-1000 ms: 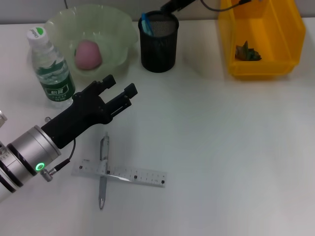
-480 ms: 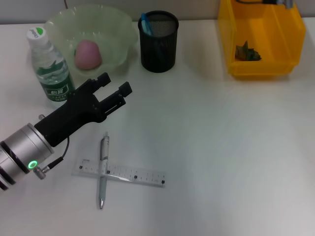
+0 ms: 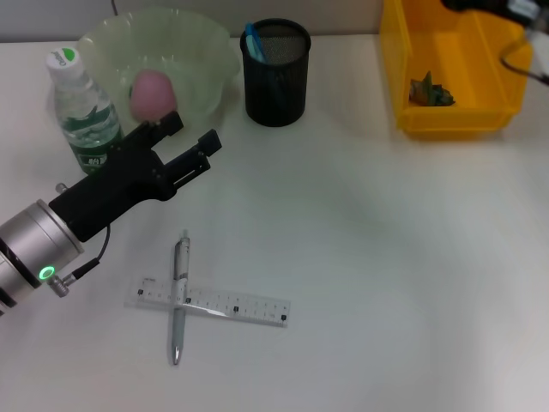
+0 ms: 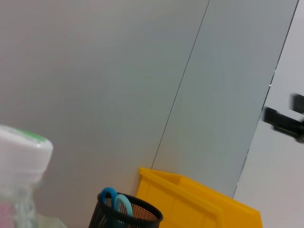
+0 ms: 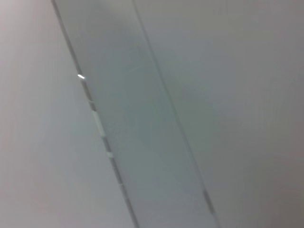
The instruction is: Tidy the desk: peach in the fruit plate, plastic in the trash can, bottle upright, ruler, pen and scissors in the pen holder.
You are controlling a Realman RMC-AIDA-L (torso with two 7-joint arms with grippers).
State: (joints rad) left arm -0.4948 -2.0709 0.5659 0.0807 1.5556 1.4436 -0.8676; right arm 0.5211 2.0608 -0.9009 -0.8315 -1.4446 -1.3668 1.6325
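My left gripper (image 3: 190, 134) hovers open and holds nothing, just in front of the fruit plate (image 3: 210, 53) and beside the upright bottle (image 3: 84, 116). The peach (image 3: 153, 93) lies in the fruit plate. Blue scissors (image 3: 253, 39) stand in the black mesh pen holder (image 3: 276, 75). The pen (image 3: 180, 296) lies across the ruler (image 3: 236, 307) on the desk (image 3: 386, 257), nearer me than the left gripper. The green plastic (image 3: 431, 90) rests in the yellow trash can (image 3: 455, 73). Only a dark part of my right arm (image 3: 480, 5) shows at the far edge above the trash can.
In the left wrist view the bottle cap (image 4: 23, 152), the pen holder (image 4: 126, 216) with the scissors (image 4: 114, 199) and the trash can (image 4: 199, 204) show against a grey wall. The right wrist view shows only wall.
My left gripper has drawn back and left, away from the pen and ruler, toward the bottle and fruit plate. My right arm swung from above the pen holder to above the trash can.
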